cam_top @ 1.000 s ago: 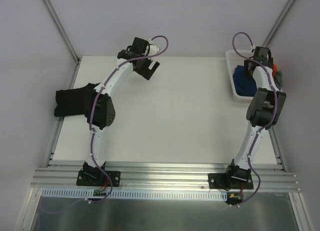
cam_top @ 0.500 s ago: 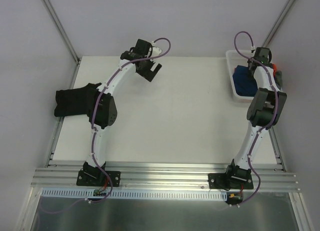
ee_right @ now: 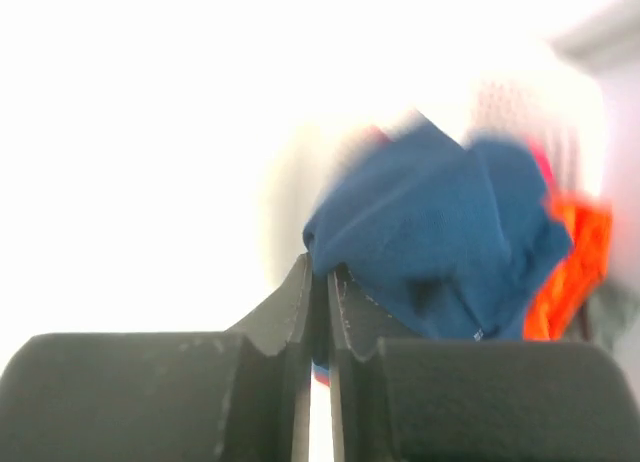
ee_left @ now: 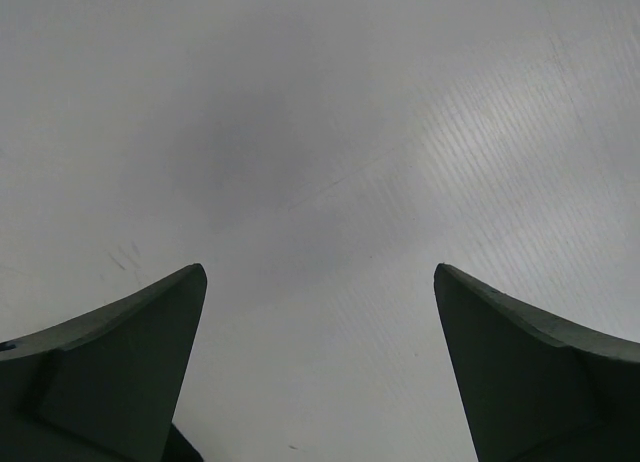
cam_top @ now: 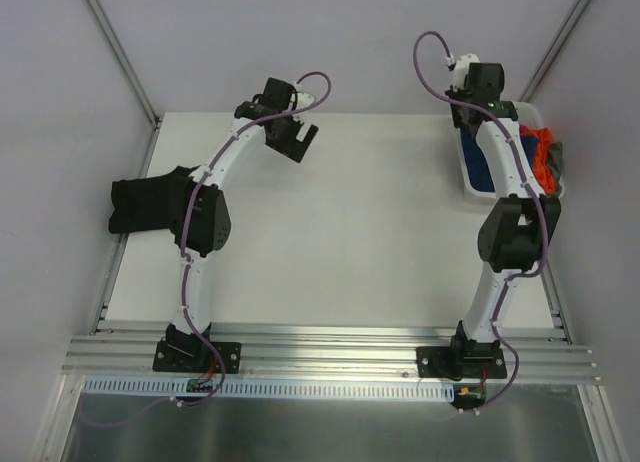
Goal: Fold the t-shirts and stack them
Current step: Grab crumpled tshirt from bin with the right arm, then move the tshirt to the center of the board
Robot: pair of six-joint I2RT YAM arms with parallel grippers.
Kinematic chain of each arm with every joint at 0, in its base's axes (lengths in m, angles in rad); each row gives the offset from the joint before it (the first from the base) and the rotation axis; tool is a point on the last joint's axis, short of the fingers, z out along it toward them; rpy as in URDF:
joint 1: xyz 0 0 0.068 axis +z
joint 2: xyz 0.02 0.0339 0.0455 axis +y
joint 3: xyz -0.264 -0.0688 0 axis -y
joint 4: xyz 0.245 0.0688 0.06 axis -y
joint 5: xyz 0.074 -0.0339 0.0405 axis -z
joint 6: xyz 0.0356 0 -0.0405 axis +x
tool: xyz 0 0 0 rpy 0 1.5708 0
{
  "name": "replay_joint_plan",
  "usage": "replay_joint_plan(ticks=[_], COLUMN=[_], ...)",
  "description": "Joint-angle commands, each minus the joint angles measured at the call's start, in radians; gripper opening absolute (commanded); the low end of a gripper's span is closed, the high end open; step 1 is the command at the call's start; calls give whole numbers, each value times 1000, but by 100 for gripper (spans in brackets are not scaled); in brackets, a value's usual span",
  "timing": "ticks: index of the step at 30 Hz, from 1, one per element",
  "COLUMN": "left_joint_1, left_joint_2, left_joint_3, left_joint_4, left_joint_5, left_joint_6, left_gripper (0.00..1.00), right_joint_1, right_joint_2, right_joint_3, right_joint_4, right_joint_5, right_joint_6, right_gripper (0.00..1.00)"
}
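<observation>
Top external shows you the black shirt (cam_top: 145,204) lying bunched at the left edge of the table (cam_top: 350,242), beside the left arm's elbow. Your left gripper (ee_left: 319,270) hangs over bare table near the far edge, jaws wide apart and holding nothing. Your right gripper (ee_right: 318,272) is raised above the basket (cam_top: 467,187) at the far right. Its jaws are pressed nearly together on a fold of the blue shirt (ee_right: 430,242), which rises in a peak. The orange shirt (ee_right: 565,267) lies just beside the blue one. That wrist view is blurred.
</observation>
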Motion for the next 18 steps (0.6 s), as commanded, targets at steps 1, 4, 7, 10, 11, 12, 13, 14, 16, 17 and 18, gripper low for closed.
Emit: replay_joint_plan(ticks=[1, 4, 7, 10, 11, 12, 13, 14, 16, 17, 18], left_joint_1=[77, 105, 116, 123, 125, 129, 132, 139, 146, 157, 160], left_joint_2=[-117, -160, -211, -249, -264, -272, -277, -289, -301, -314, -318], left_joint_3=[44, 49, 41, 33, 30, 24, 11, 1, -25, -34, -42], left_joint_4=[1, 1, 1, 1, 1, 2, 2, 2, 4, 4, 5], left_joint_5=[94, 118, 124, 141, 141, 144, 147, 147, 142, 142, 142], left_joint_6=[-134, -165, -179, -189, -189, -189, -185, -179, -179, -179, -180], left_gripper=[99, 99, 99, 99, 99, 99, 99, 99, 99, 99, 99], right_joint_1=[80, 157, 230, 328, 370, 385, 397, 411, 421, 428, 431], right_joint_2=[-153, -182, -220, -256, -265, -271, -280, -283, -291, -299, -305], right_joint_3=[126, 171, 193, 191, 190, 188, 188, 190, 187, 179, 170], right_joint_4=[-46, -141, -216, -255, -259, -253, -249, -250, -267, -288, -302], right_joint_5=[-195, -358, -532, -570, -572, -570, -572, -573, -575, -569, -540], right_joint_6=[1, 29, 66, 69, 69, 90, 104, 118, 138, 135, 132], right_gripper=[1, 1, 1, 1, 1, 1, 1, 1, 1, 1, 1])
